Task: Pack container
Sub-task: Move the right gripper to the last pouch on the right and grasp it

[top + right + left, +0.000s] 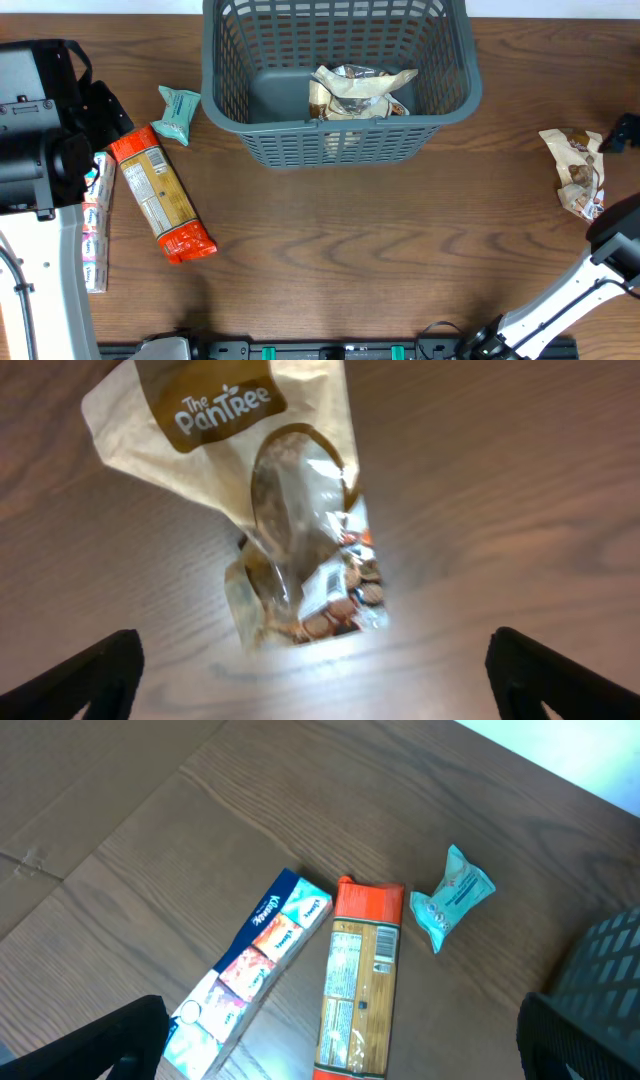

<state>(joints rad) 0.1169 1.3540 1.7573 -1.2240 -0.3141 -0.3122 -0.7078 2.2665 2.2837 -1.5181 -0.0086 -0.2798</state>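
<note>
The grey basket [340,148] is set at the middle of the far edge of the bench [350,250], and a crumpled snack bag [360,92] is seen lying inside it. Near the left edge, a teal packet [177,113], an orange pack [160,192] and a strip of tissue packs [97,230] are laid close together. The left pincer [340,1020] is held spread above them, with nothing gripped. By the right edge a second snack bag [290,540] is laid flat, and the right pincer [315,645] is held spread over it, empty.
</note>
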